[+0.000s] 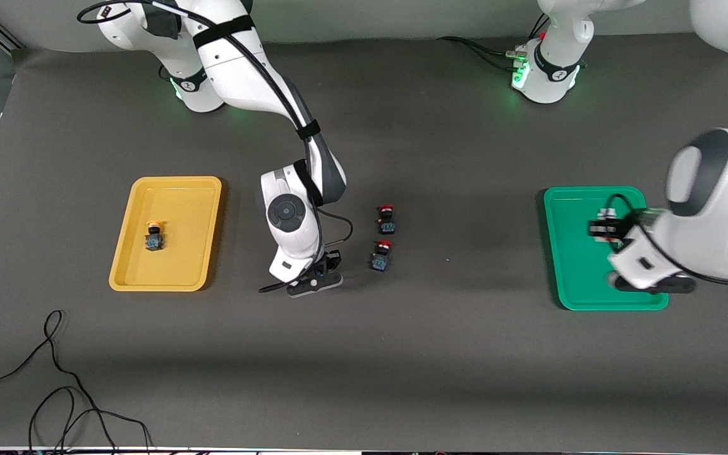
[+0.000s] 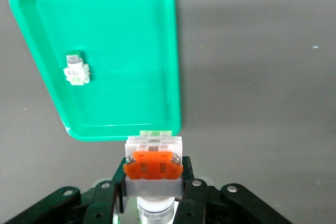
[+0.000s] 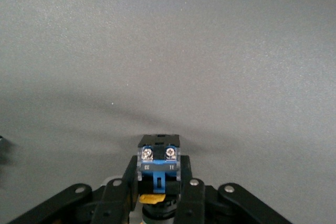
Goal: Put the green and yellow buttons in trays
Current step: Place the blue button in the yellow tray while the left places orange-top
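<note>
Robotics lab: dark mat (image 1: 402, 354), loose cables (image 1: 54, 379).

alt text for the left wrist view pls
The left gripper is shut on a white button with an orange block on its body, over the green tray's edge. Another white button lies in the tray, which sits on a grey table.

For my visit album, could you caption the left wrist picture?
Left jaws shut on a white button with an orange plate, above the green tray where a green-capped button lies.

Left claw (image 2: 153, 195) hangs high and right claw (image 3: 157, 195) low, both seemingly clamped, arms stretched forward
</note>
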Robot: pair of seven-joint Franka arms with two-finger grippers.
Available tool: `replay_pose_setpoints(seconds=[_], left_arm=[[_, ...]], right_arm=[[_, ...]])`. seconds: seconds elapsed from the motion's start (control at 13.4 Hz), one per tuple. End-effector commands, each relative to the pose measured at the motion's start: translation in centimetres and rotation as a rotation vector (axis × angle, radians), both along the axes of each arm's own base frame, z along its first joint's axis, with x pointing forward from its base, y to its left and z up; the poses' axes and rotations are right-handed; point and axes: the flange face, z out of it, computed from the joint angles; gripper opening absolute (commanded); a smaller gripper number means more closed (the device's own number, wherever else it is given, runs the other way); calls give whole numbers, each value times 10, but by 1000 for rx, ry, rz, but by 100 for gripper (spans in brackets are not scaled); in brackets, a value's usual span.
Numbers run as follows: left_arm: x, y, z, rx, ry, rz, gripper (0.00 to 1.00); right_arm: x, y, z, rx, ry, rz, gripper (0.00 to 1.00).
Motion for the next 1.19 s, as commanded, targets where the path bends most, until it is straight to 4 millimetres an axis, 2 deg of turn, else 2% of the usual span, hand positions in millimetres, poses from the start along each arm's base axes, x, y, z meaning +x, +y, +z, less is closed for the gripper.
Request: replay_pose_setpoints(seconds=[0.0,0.15,0.3,0.45,0.52,0.67,0.74,0.82,0.89,0.97,1.04,1.12], left_arm=[[-11,34,-41,0,-44,-77,0],[-26,61,-87,-22,-90,-93,0],[-49,61,-126,-27,-149,-100,0],[-66,68,-163,-40,-208,-89,0],[-74,68,-178,-46,-220,-90,0],[-90,64,-209,-62,-264,-92,0],[-97,72,-224,-71,-286,-72,0],[-101,76,-235,-78,-300,-61,0],[-101,74,-236,-79,-299,-62,0],[-100,75,-232,-76,-303,-65,36],[-99,77,-227,-72,-308,-68,98],[-97,75,-220,-68,-309,-71,100]], right_arm=[[1,3,35,17,14,-36,11],[14,-6,90,26,66,-57,11],[27,-23,149,22,116,-79,11],[30,-53,196,20,150,-99,11],[30,-74,206,15,179,-111,11],[35,-138,217,-8,199,-68,11],[35,-177,217,-6,212,-61,11],[34,-213,216,-4,226,-55,11],[31,-246,214,-6,237,-52,11],[27,-277,206,-13,251,-61,11],[21,-303,190,-16,256,-59,11],[12,-322,170,-9,247,-59,11]])
